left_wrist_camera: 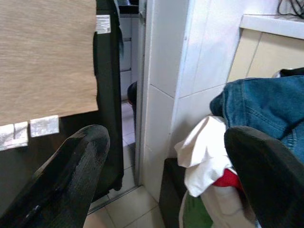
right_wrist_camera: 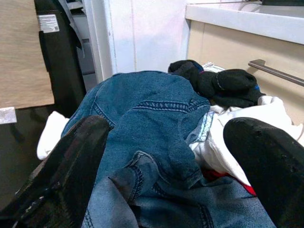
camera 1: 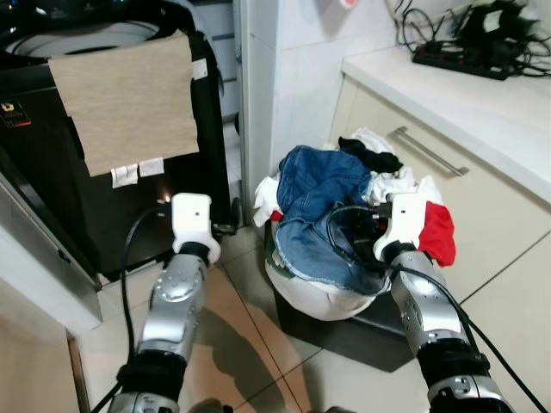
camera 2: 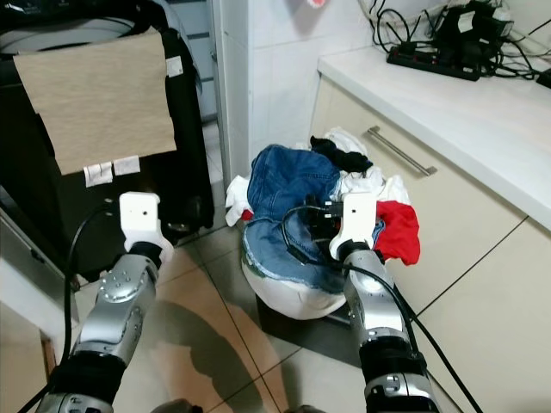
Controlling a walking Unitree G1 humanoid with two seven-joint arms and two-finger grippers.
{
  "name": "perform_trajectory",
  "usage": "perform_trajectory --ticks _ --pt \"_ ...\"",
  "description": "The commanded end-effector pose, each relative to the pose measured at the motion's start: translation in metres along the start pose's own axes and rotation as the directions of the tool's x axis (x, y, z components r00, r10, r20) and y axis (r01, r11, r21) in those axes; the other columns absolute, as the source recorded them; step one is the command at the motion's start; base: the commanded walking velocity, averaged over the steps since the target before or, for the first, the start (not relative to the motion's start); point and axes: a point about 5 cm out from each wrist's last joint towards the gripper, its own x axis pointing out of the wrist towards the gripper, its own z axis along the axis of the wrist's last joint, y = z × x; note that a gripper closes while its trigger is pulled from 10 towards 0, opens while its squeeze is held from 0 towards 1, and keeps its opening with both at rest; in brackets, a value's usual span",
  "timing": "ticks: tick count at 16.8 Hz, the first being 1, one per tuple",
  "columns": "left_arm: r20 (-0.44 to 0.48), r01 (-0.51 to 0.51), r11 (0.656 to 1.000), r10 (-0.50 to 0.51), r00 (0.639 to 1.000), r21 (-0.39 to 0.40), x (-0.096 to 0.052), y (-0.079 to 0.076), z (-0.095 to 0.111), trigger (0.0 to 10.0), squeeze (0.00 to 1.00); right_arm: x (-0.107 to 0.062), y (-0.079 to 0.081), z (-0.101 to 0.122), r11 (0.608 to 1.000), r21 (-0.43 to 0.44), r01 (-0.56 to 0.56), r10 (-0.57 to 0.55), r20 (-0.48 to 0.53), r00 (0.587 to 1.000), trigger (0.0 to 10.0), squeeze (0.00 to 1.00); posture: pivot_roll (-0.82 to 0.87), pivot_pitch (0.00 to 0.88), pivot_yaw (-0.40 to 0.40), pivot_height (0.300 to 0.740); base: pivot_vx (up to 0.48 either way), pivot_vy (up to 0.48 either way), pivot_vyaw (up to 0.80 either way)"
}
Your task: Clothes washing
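A white laundry basket [camera 1: 320, 303] stands on a low dark box, heaped with clothes. Blue jeans [camera 1: 323, 185] lie on top, with a black garment [camera 1: 370, 155], white cloth [camera 1: 403, 182] and a red piece [camera 1: 439, 232] behind and beside them. My right gripper [right_wrist_camera: 168, 128] hovers open just above the jeans, holding nothing; its white wrist [camera 1: 405, 219] is over the basket's right side. My left gripper [left_wrist_camera: 166, 137] is open and empty, its wrist [camera 1: 191, 222] low in front of the black washing machine [camera 1: 52, 198], left of the basket.
A beige cloth [camera 1: 125, 99] hangs over the machine's front. A white tiled pillar [camera 1: 258, 103] rises between machine and basket. The cream cabinet with a metal handle [camera 1: 430, 151] and a counter [camera 1: 465, 95] carrying a power strip [camera 1: 456, 60] bound the right side.
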Motion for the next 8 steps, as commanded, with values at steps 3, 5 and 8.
perform_trajectory --ticks 3,5,8 --pt "0.027 0.018 1.0 -0.018 0.999 0.005 -0.0014 -0.0073 0.0041 10.0 0.0 0.0011 -0.0032 -0.0021 1.0 0.002 -0.002 0.002 -0.004 1.0 10.0 0.0 0.01 0.0 -0.042 0.74 0.0 0.0 0.0" --pt "0.038 0.019 1.0 -0.02 0.999 0.011 -0.0014 -0.0063 0.0056 10.0 0.0 0.0018 -0.0035 -0.0017 1.0 -0.003 0.003 -0.003 0.004 1.0 10.0 0.0 0.01 0.0 -0.042 0.74 0.0 0.0 0.0" --pt "0.06 0.025 1.0 -0.025 0.998 0.008 -0.0009 -0.005 0.0098 10.0 0.0 0.0016 -0.0059 0.0016 1.0 -0.017 0.024 -0.024 0.027 0.999 10.0 0.0 0.01 0.0 -0.035 0.74 0.32 0.0 0.0"
